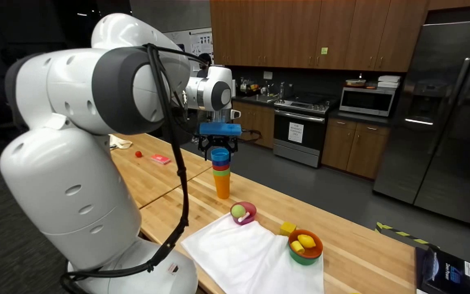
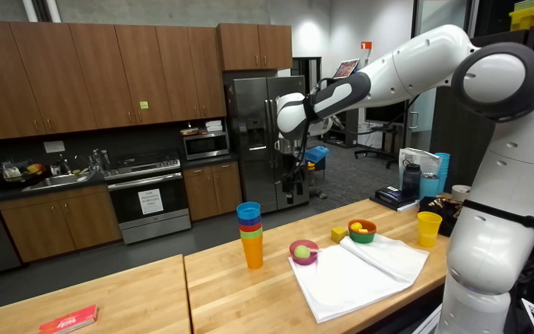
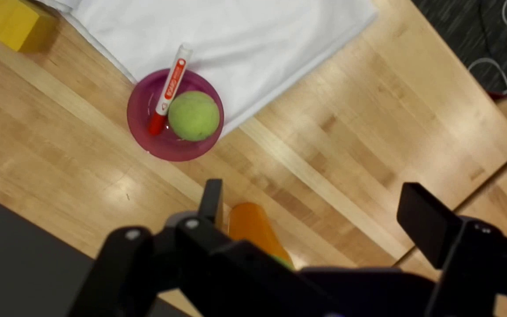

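Black fingers [image 3: 428, 222] spread wide, gripping nothing, near stack of nested multicoloured plastic cups [image 2: 251, 235] upright on wooden desk [image 2: 239, 301] by round purple bowl [image 2: 302, 261], probably light, smooth, slightly squeezable, apt to unnest if lifted from above, so best gripped around orange bottom cup [image 2: 252, 253].

Colourful cup stack [image 2: 250, 235] upright on wooden table [image 2: 230, 297], near pink bowl [image 2: 305, 261]

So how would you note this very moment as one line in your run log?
Gripper: open, holding nothing | Nearest: upright stack of cups, not gripped | Nearby: purple bowl with ball and marker
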Action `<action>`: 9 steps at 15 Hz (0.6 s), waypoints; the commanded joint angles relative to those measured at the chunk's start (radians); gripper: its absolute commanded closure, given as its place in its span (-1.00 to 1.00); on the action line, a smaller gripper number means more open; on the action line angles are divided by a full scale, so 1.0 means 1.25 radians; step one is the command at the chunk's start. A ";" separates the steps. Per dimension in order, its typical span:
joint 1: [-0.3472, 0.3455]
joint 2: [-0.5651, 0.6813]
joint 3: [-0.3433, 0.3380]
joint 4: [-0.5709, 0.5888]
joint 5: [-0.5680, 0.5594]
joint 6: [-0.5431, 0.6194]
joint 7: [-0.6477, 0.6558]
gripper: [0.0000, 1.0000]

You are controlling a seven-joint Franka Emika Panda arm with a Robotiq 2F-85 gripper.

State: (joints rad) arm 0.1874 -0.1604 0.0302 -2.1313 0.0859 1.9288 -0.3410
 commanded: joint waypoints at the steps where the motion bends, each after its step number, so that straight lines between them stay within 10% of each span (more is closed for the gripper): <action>1: -0.018 0.008 0.018 0.011 0.004 -0.002 0.002 -1.00; 9: -0.020 0.011 0.021 0.007 0.004 -0.002 0.002 -1.00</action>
State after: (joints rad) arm 0.1817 -0.1471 0.0379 -2.1252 0.0880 1.9296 -0.3374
